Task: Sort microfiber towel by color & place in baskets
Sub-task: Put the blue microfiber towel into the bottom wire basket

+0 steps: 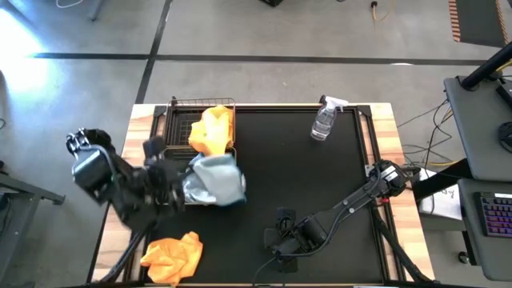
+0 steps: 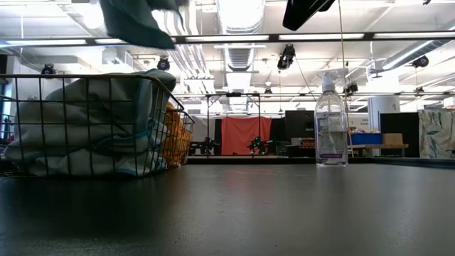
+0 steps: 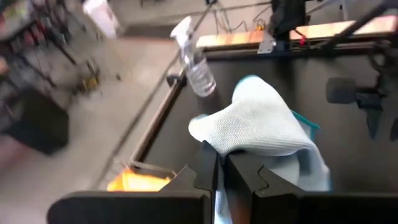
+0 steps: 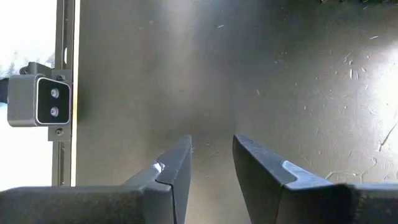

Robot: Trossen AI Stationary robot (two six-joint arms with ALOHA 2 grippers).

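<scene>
My left gripper (image 3: 221, 163) is shut on a pale blue-grey microfiber towel (image 1: 214, 180), held in the air over the baskets at the table's left. In the low view that towel (image 2: 135, 21) hangs above a wire basket (image 2: 14, 92) filled with blue-grey towels (image 2: 78, 128). The far basket (image 1: 200, 102) holds an orange-yellow towel (image 1: 212, 130). Another orange-yellow towel (image 1: 172, 254) lies crumpled on the table near the front left corner. My right gripper (image 4: 211, 155) stands open above bare table at the front middle (image 1: 280, 240). My left gripper pinches a bunched fold of the blue-grey towel (image 3: 217, 146) between its two fingers; how many layers, I cannot tell. The towel bulges out beyond the fingertips and droops, slack. It is lifted clear of the baskets and the table.
A clear plastic spray bottle (image 1: 324, 120) stands upright at the far right of the black mat. The mat's middle and right (image 1: 320, 184) are bare. Wooden table edges (image 1: 384, 144) frame the mat.
</scene>
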